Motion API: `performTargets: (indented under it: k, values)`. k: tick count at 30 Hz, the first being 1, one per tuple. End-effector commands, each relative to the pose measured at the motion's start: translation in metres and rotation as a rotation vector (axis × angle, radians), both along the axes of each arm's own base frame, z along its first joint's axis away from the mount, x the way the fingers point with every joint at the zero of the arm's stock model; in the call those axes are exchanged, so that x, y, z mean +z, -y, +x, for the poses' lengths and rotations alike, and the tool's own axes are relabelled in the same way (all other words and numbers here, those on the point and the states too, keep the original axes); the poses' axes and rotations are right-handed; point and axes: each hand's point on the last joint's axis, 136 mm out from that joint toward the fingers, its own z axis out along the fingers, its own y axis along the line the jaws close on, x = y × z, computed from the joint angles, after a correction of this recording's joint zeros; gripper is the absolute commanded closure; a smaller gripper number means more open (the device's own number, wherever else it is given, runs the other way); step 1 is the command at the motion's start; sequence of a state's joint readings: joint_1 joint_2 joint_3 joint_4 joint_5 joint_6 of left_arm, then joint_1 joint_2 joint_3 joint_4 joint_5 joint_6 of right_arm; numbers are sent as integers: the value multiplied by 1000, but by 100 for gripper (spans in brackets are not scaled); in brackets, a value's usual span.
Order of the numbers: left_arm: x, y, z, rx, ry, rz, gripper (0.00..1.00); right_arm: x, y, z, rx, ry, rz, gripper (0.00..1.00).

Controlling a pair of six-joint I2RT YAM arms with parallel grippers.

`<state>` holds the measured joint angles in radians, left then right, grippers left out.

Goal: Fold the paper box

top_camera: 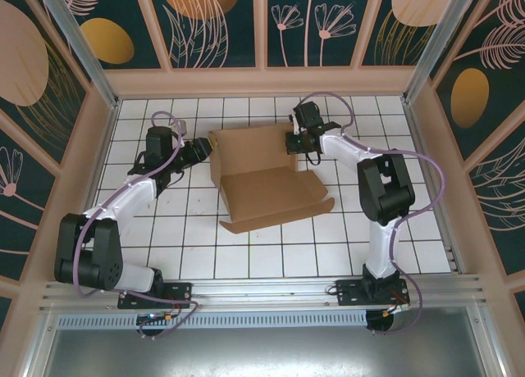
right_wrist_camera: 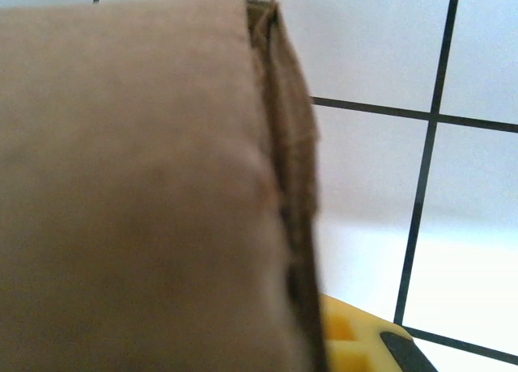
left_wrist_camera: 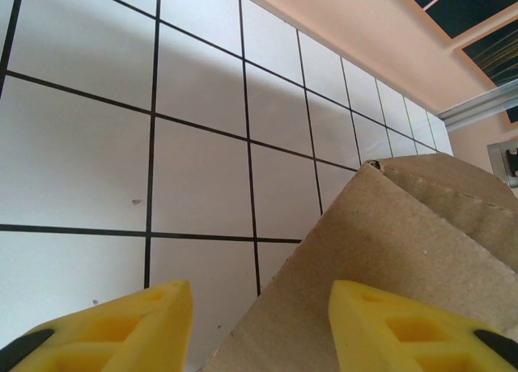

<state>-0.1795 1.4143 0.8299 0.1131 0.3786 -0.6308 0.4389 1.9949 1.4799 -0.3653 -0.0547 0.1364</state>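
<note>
The paper box [top_camera: 264, 180] is located on the counter [top_camera: 164, 247], midway between the left and right edges and toward the far edge. It is partly erected: the rear panel is raised and a long flap is laid flat toward the near edge.

The left tool [top_camera: 203, 151] is positioned at the left wall of the box with its jaws parted. In the left wrist view, the cardboard is seen next to the right yellow finger [left_wrist_camera: 405, 331] and apart from the left one.

The right tool [top_camera: 298, 139] is closed on the right rear corner of the box. One yellow finger [right_wrist_camera: 350, 341] is seen just beside the wall.
</note>
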Motion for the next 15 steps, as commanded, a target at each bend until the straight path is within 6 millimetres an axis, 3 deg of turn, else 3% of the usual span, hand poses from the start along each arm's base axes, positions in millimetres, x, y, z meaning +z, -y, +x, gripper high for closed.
performTargets:
  k: [1, 7, 15]
  values:
    - [-9, 14, -17, -63, -36, -16, 48, -57, 9, -20, -22, -177, -71, 100]
    - [-13, 15, -22, -52, -65, -54, 43, -53, 14, -21, -35, -168, -112, 100]
    - [-1, 8, -50, -34, -46, -71, 39, -55, 18, -24, -52, -150, -104, 100]
